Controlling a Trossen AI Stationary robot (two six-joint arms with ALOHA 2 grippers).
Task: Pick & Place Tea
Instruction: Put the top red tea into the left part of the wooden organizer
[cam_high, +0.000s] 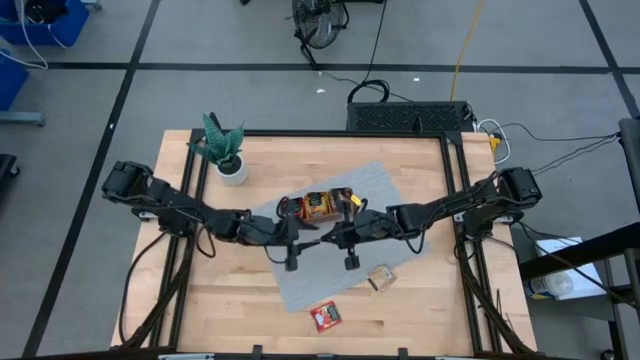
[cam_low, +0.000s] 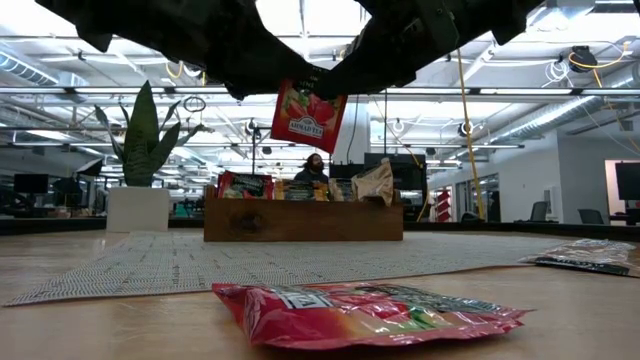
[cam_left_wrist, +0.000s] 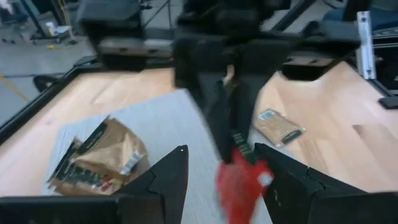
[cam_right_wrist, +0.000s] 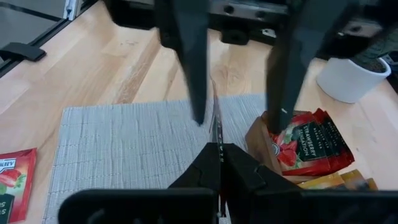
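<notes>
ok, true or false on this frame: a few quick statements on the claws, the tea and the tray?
1. The right claw is shut on a red sachet held in the air. True.
2. The left claw is clamped on that sachet too. False: its fingers are open, one on either side of it.
3. A second red sachet lies on bare wood, off the grey mat. True.
4. The wooden tray is empty. False: it holds several tea sachets.
</notes>
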